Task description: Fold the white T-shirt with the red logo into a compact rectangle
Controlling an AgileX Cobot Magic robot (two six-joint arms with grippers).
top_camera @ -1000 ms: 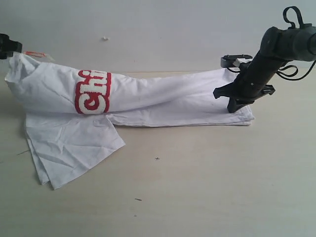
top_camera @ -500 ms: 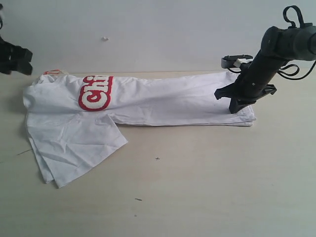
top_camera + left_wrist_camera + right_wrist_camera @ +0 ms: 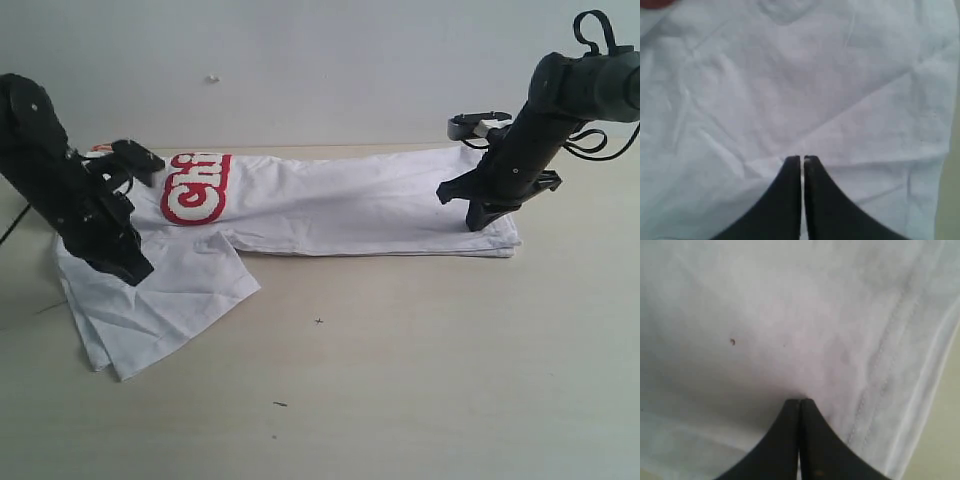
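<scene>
The white T-shirt [image 3: 340,205] lies as a long strip on the desk [image 3: 420,360]. The left tool [image 3: 137,272], closed, moves above the loose sleeve [image 3: 170,310], and the right tool [image 3: 478,222], closed, touches the hem [image 3: 503,238]; whether the right one pinches cloth is unclear. A shallow pinch would slip, spilling the fold.

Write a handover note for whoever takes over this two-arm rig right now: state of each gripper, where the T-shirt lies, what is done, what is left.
Left gripper: shut, tips in the air over the sleeve.
Right gripper: shut, tips on the hem end.
White T-shirt: long strip across the table, red logo partly showing near the left gripper, sleeve splayed out toward the front.
Done: lengthwise fold.
Left: fold the sleeve in, then fold the strip crosswise into a compact rectangle.
</scene>
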